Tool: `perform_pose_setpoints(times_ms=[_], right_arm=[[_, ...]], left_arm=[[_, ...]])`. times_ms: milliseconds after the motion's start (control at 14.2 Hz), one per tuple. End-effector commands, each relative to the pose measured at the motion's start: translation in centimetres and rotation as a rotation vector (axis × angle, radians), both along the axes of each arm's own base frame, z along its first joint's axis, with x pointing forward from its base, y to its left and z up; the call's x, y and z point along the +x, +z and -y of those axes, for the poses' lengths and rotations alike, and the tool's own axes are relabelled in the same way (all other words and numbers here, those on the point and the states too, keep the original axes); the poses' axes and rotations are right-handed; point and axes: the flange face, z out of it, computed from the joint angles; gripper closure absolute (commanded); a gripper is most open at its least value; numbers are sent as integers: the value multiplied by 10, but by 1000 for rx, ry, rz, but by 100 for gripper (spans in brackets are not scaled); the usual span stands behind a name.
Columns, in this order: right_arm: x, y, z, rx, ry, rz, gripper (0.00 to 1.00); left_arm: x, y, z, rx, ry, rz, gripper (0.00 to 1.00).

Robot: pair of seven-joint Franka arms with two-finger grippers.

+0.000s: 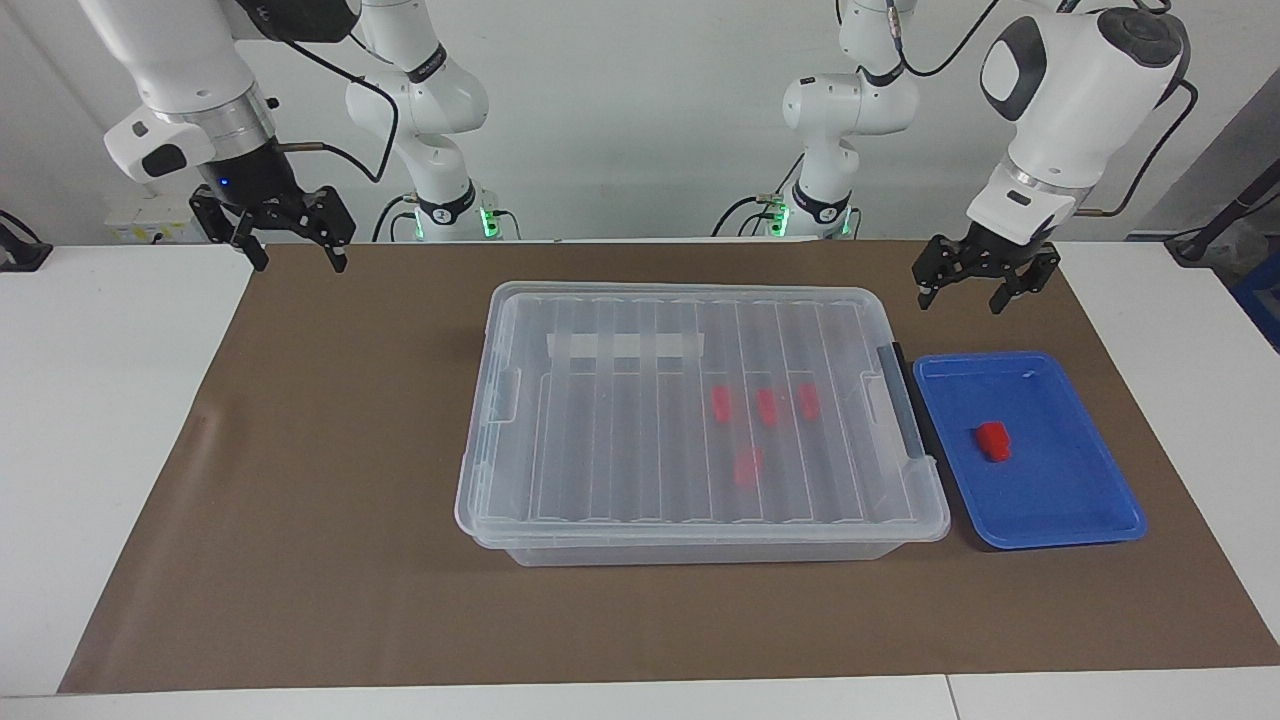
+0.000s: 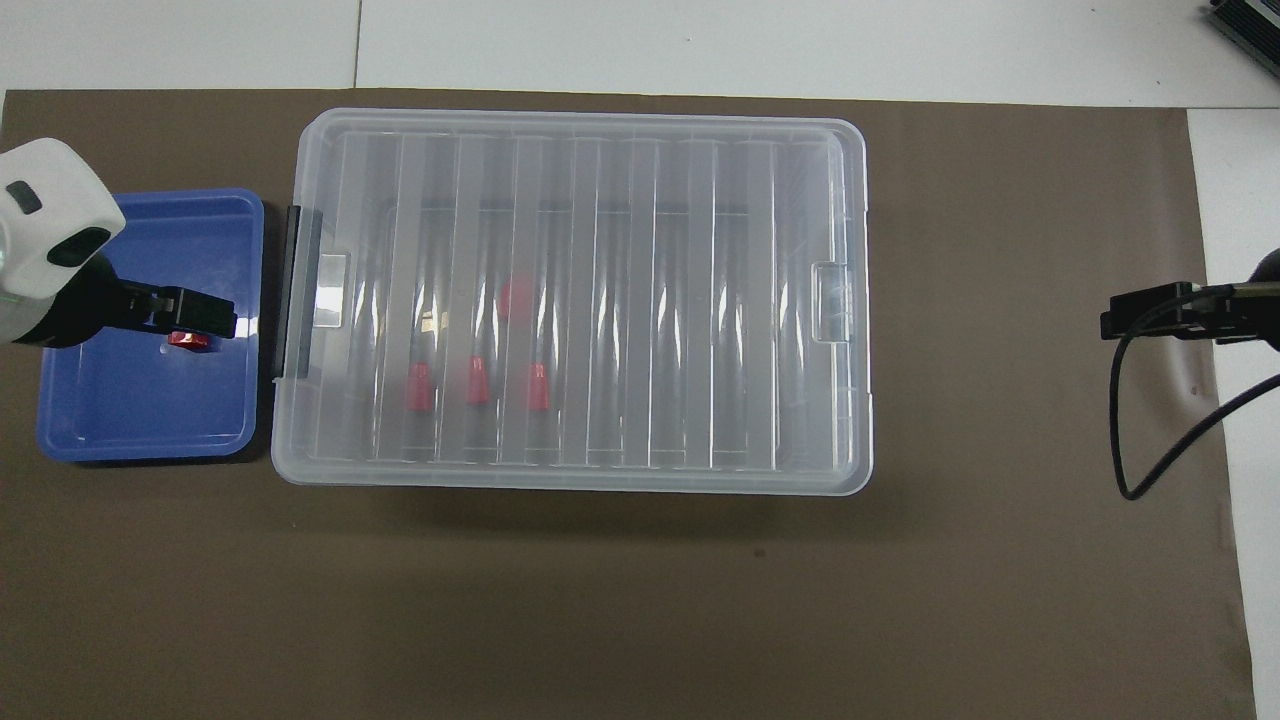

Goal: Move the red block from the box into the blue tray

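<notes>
The box (image 1: pixel 640 440) (image 2: pixel 600 300), a clear bin with its ribbed lid on, stands mid-table with several red blocks (image 1: pixel 767 406) (image 2: pixel 478 382) showing through the lid. Beside its black-handled end lies the blue tray (image 1: pixel 1065 490) (image 2: pixel 130 420), with one red block (image 1: pixel 993 441) (image 2: pixel 186 340) on its floor. My left gripper (image 1: pixel 962 298) (image 2: pixel 205 312) hangs open and empty in the air over the tray, partly covering that block in the overhead view. My right gripper (image 1: pixel 294 258) (image 2: pixel 1130 318) is raised, open and empty, over the mat's edge at the right arm's end.
A brown mat (image 1: pixel 330 520) (image 2: pixel 620 600) covers the table under the box and tray, with white tabletop (image 1: pixel 90 420) around it. A black cable (image 2: pixel 1150 470) loops below the right gripper.
</notes>
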Motion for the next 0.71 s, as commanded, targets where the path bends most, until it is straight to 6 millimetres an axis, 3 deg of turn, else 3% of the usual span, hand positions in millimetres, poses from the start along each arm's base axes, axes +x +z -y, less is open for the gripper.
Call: perform_pose_setpoints(times_ms=[0,283,636], right_arm=[[6,1,-1,-6,-49,-37,1],[-7,-3,-8,-5,-40,-77,0],[-8,-4,-7,-7,-49,-77,0]], left_arm=[[-5,5,0,-6,7,6,0],[-5,4,7,-3,-3,5,0],[-5,3,10,-3,-6,2,0]])
